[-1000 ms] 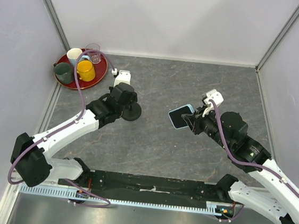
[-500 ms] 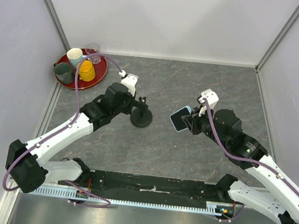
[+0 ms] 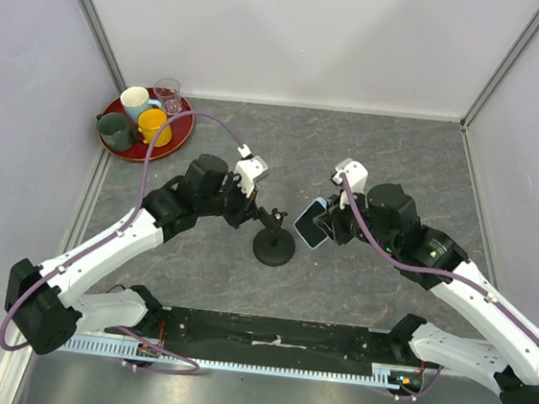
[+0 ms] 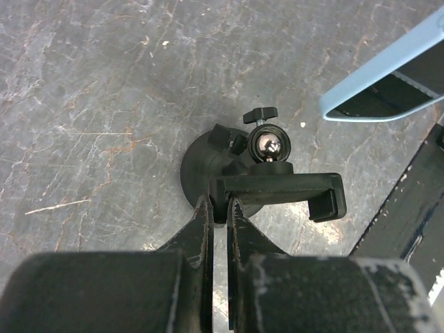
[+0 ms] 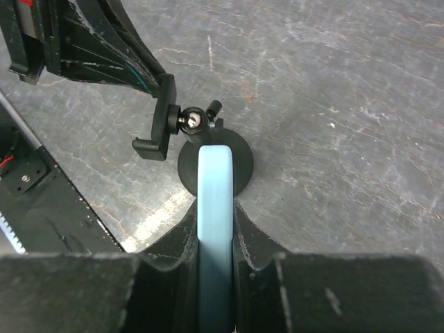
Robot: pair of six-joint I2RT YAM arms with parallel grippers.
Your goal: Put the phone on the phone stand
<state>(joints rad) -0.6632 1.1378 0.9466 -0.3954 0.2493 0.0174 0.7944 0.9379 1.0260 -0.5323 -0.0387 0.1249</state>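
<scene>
Pinching phone [image 5: 214,187] edgewise, right gripper [image 5: 214,216] near phone stand [image 5: 240,164]

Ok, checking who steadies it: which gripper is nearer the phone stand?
Left. The left gripper is shut on the phone stand at its cradle; the right gripper holds the phone beside it, apart.
</scene>
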